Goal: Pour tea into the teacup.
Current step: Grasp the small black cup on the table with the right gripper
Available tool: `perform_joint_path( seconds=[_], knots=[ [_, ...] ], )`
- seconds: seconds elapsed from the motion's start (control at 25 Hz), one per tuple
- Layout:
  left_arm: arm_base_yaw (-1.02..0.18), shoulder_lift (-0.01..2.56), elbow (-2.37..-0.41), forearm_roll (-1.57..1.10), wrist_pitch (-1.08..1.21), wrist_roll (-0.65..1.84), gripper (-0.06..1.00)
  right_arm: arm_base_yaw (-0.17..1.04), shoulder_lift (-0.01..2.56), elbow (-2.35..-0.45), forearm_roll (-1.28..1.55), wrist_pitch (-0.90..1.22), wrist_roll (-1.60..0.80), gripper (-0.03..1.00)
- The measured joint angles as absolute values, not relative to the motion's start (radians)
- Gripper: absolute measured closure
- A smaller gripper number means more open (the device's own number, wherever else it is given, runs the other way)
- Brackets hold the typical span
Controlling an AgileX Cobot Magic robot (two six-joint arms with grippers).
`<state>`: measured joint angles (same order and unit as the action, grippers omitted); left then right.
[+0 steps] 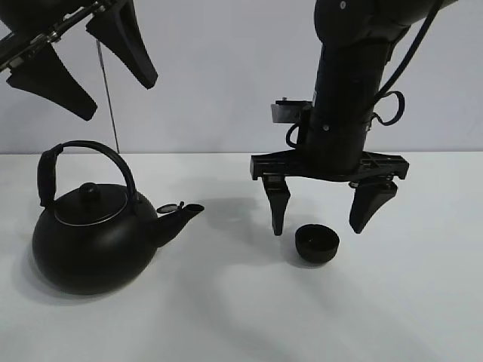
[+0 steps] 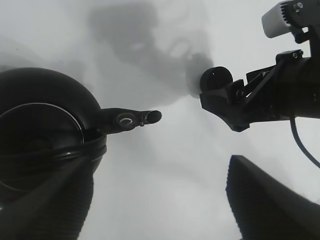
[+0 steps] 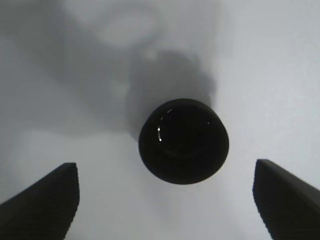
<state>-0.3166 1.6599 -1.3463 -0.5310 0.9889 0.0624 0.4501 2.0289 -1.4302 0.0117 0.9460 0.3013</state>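
Observation:
The small black teacup stands on the white table right of centre. My right gripper is open just above it, one finger on each side, not touching. In the right wrist view the teacup sits between the spread fingers, with small glints inside. The big black kettle with an arched handle stands at the left, its spout pointing toward the cup. My left gripper is open and empty, high above the kettle. The left wrist view shows the kettle and its spout.
A pale wall closes the back of the table. The right arm shows in the left wrist view beyond the spout. A thin cable hangs at the back left above the kettle.

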Motion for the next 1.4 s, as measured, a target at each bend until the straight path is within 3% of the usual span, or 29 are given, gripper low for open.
perform_joint_path(
  seconds=[0.84,1.28,1.4],
  knots=[
    [-0.317,1.660,-1.346,-0.531,0.987,0.062,0.41,0.427,2.113,-1.430,0.008,0.895,0.283,0.32],
    [-0.317,1.660,-1.346,-0.531,0.986,0.062,0.41,0.425,2.122,-1.430,0.008,0.893,0.283,0.56],
    [-0.317,1.660,-1.346,-0.531,0.986,0.062,0.41,0.425,2.122,-1.430,0.008,0.893,0.283,0.56]
  ],
)
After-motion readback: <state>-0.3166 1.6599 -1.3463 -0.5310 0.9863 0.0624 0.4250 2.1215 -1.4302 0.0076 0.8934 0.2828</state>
